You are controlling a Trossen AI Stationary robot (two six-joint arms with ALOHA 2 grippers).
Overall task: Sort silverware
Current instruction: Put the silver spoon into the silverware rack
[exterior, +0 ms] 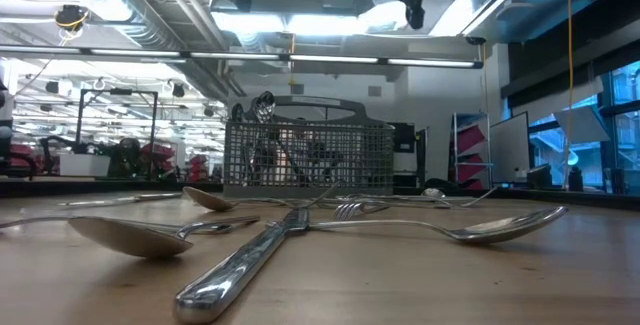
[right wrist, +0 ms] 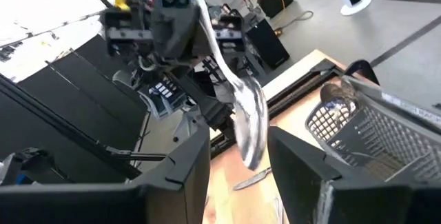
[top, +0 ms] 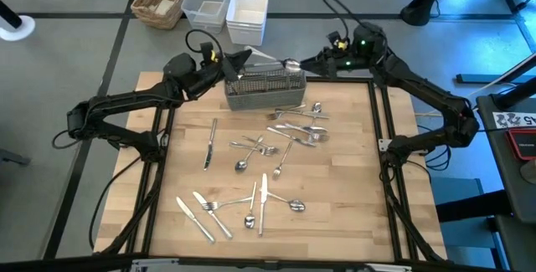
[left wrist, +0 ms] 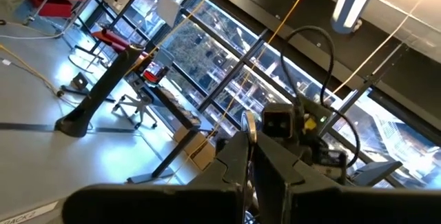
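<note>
High view: left gripper (top: 243, 61) clamped on shiny silver metal spoon (top: 280, 62) over grey mesh plastic caddy (top: 264, 94), bowl presented to right gripper (top: 311, 64), its fingers apart – likely a handover

floor (top: 75, 46): grey, taped lines
ceiling (exterior: 150, 5): exposed ducts, strip lights (exterior: 430, 62)
windows (exterior: 625, 125): blue daylight
shelving (exterior: 470, 145): red bins
bins (top: 226, 8): white, beside wicker basket (top: 159, 0)
</note>
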